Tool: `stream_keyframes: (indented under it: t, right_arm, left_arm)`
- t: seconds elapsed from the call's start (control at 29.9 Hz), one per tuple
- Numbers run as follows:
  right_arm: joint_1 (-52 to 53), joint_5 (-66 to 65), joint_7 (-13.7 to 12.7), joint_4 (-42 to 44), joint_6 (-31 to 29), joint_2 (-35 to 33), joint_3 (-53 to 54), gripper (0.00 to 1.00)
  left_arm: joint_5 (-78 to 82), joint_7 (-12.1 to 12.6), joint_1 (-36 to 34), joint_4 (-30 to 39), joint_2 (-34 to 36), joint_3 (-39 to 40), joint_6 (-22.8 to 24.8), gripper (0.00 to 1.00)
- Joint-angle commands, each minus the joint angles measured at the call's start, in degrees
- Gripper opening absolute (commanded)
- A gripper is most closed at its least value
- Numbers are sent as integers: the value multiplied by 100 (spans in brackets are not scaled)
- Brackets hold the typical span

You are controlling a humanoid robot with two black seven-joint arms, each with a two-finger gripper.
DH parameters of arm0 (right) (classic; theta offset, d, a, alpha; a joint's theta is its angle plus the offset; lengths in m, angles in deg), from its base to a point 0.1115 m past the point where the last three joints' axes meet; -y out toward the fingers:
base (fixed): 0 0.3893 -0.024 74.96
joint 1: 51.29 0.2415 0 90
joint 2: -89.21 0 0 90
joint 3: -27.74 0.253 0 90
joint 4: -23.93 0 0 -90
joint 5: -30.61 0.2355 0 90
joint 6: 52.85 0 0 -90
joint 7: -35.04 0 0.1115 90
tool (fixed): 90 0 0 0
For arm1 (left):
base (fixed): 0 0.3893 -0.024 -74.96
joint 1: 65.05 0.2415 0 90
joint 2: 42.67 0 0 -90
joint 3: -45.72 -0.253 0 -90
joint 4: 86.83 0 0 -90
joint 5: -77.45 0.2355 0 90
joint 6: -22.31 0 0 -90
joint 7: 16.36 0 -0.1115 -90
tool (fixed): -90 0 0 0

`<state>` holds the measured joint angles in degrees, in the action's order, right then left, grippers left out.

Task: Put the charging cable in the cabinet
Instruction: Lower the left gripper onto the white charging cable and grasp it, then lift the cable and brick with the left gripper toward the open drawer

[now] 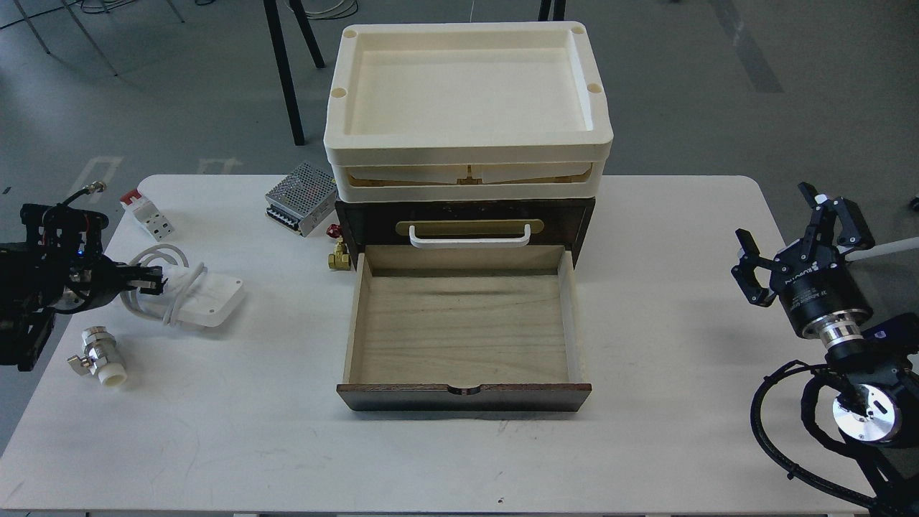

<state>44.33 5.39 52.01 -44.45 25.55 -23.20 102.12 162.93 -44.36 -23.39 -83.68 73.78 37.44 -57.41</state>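
Note:
The charging cable (208, 300), a flat white block with a pale cord looped around it, lies left of the cabinet, tipped so that its broad face shows. My left gripper (147, 279) is at the block's left end, among the cord loops, and looks shut on it. The cabinet (581, 215) is a small dark brown chest at the table's middle. Its lower drawer (463, 397) is pulled out and its light wood inside is empty. A white handle (469, 237) sits above it. My right gripper (787, 237) is open and empty at the far right.
A cream plastic tray (467, 151) stands on top of the cabinet. A perforated metal box (301, 195), a white-and-red block (146, 213) and a small brass valve (339, 257) lie at the back left. A metal-and-white fitting (100, 357) lies near the table's (215, 431) left edge.

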Motion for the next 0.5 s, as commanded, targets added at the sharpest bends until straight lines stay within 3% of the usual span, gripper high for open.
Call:
stream_keyframes:
  t: [0.0, 0.33, 0.47]
  right_arm:
    - [1, 0, 0, 0, 0, 0, -2, 99]
    - [1, 0, 0, 0, 0, 0, -2, 99]
    - [0, 0, 0, 0, 0, 0, -2, 99]
  left_arm:
    - [-250, 0, -79, -7, 0, 37, -26, 1]
    - [-2551, 0, -238, -7, 711, 55, 149, 2]
    - [-3913, 0, -536, -7, 1238, 99, 657, 2]
